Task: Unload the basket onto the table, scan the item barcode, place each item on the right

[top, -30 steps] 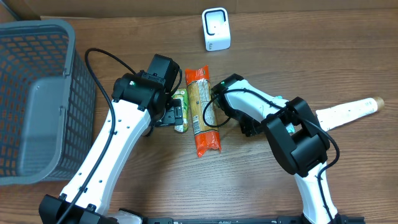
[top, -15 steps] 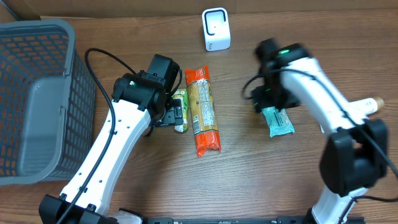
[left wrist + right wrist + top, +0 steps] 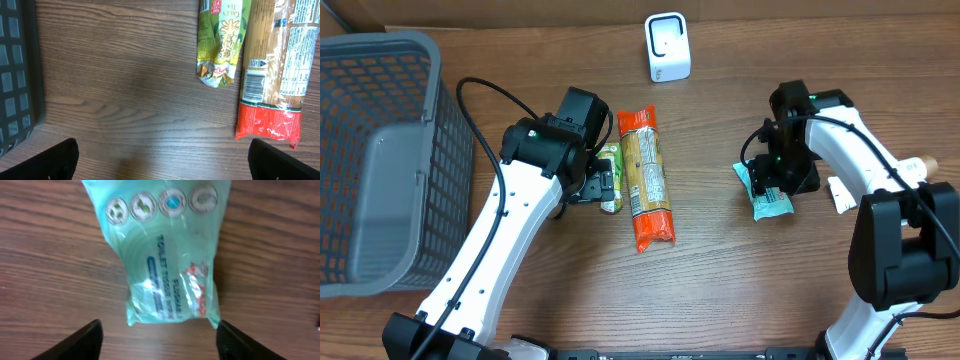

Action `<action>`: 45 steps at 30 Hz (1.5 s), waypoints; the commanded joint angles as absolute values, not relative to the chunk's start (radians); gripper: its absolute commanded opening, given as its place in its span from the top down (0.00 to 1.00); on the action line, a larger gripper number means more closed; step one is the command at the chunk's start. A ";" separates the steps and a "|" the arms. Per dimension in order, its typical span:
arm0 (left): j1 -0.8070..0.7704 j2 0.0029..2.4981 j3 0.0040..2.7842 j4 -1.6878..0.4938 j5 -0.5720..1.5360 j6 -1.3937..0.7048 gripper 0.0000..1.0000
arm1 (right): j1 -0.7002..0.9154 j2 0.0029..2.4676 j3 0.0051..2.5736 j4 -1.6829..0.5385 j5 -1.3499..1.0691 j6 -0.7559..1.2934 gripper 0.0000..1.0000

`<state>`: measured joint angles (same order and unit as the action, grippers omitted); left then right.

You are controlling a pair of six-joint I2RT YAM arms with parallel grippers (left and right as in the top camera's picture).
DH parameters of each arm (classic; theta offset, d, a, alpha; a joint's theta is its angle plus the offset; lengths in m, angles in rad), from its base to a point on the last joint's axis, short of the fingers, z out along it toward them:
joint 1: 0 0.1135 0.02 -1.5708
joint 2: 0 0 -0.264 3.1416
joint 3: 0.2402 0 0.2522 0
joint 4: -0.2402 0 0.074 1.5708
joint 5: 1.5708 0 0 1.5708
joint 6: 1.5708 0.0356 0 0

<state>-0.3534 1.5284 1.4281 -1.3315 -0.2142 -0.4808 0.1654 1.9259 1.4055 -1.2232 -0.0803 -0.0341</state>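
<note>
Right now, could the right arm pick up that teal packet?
Probably yes: the right gripper hangs directly over the teal packet, its jaws open to either side, and nothing lies between them.

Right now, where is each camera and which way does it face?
Overhead: above the table, facing down; left arm, right arm, pasta pack, tissue pack.
Left wrist: faces down at pasta pack, green tea packet; left gripper tips show.
Right wrist: faces down at tissue pack; right gripper tips show.
Shared: those packs also appear overhead.
</note>
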 commanded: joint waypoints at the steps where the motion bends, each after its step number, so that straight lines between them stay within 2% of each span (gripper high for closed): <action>1: -0.354 1.533 1.427 -1.330 -0.228 -0.502 0.00 | 0.183 1.925 1.406 -1.195 -0.096 -0.043 0.32; 6: -0.354 1.533 1.427 -1.330 -0.228 -0.502 0.00 | 0.216 1.925 1.370 -1.129 -0.031 -0.042 0.40; 14: -0.354 1.533 1.427 -1.330 -0.228 -0.502 0.00 | 0.295 1.925 1.250 -0.993 0.234 0.030 0.41; 22: -0.354 1.533 1.427 -1.330 -0.228 -0.502 0.00 | 0.302 1.925 1.122 -0.848 0.243 0.030 0.54; 28: -0.354 1.533 1.427 -1.330 -0.228 -0.502 0.00 | 0.302 1.925 1.038 -0.817 0.226 0.038 0.63; 31: -0.354 1.533 1.427 -1.330 -0.228 -0.502 0.00 | 0.302 1.925 1.035 -0.821 0.158 0.038 0.77; 34: -0.354 1.533 1.427 -1.330 -0.228 -0.502 0.01 | 0.302 1.924 1.040 -0.820 0.066 0.038 0.96; 39: -0.354 1.533 1.427 -1.330 -0.228 -0.502 0.00 | 0.294 1.894 1.129 -0.906 -0.188 -0.006 0.96; 45: -0.354 1.533 1.427 -1.330 -0.228 -0.502 0.00 | 0.185 1.775 1.267 -1.002 -0.812 -0.220 0.96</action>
